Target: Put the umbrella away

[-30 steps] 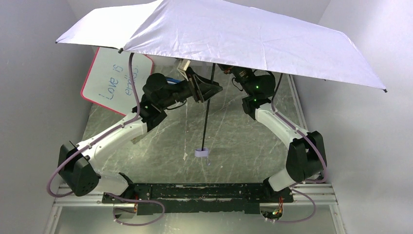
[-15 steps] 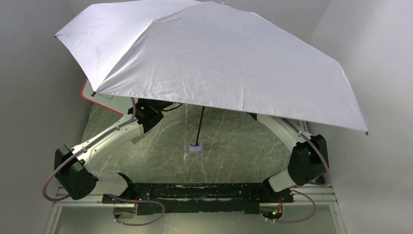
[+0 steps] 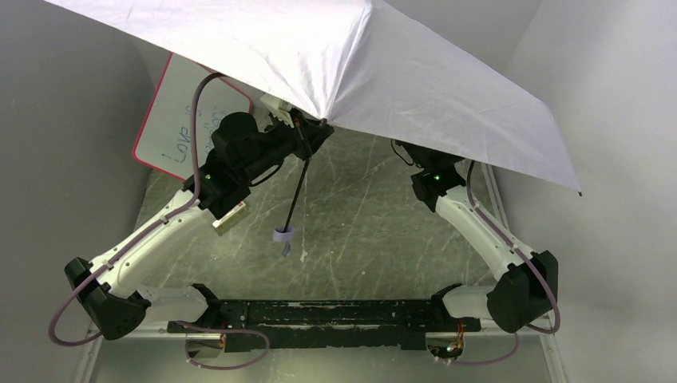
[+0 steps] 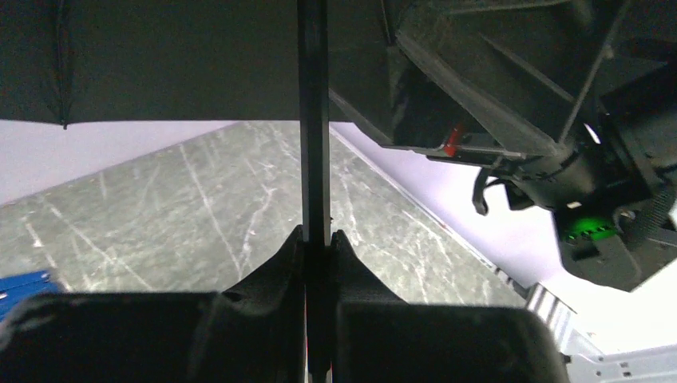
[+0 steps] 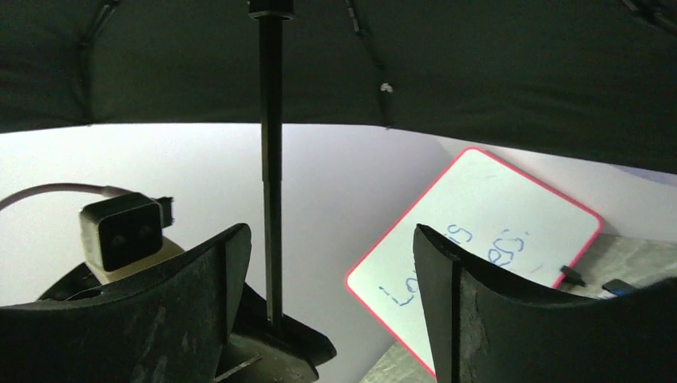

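One umbrella [image 3: 415, 88], open: canopy pale lilac above, black beneath, held tilted over the far half of the surface [image 3: 375, 231]. One dark shaft [image 3: 295, 187], slanted, with one lilac handle [image 3: 283, 234] at its lower end, over the middle of the surface towards the left edge. Two hands: left hand [image 4: 317, 243], pressed together on the shaft just under the canopy; right hand [image 5: 331, 239], spread, the shaft seen between its two fingers [image 5: 447, 271] and untouched by them. One red-edged whiteboard [image 3: 172, 136], propped at the far left corner.
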### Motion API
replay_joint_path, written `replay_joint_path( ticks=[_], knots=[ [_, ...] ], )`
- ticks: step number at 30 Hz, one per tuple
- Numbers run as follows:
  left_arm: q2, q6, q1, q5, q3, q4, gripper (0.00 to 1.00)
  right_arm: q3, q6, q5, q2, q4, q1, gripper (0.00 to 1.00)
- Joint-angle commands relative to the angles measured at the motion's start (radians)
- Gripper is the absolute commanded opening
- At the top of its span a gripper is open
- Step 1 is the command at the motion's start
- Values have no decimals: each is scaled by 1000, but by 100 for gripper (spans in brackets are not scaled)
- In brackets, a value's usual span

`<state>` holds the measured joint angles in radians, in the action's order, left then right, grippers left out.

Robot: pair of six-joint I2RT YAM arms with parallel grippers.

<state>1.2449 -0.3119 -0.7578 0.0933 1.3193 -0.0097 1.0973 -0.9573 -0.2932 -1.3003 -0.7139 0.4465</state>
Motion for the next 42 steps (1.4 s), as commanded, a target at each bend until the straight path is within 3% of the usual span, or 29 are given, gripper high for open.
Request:
replay_joint_path(
  ticks=[1, 12, 27, 36, 42],
  knots=[
    [-23, 62, -19, -133, 52, -30, 5, 15, 128, 98, 29, 78, 48, 78],
    [-28, 41, -45, -220, 23, -24, 5, 43, 291, 448, -3, 61, 273, 79],
    [-57, 36, -85, -258, -63, 2, 5, 183, 185, 541, -97, 273, 279, 77],
    [-78, 13, -109, -270, -108, 34, 5, 184, 100, 520, -123, 335, 261, 63],
    [-97, 23, -113, -221, -143, 51, 5, 126, 76, 445, -112, 219, 238, 39]
  ],
)
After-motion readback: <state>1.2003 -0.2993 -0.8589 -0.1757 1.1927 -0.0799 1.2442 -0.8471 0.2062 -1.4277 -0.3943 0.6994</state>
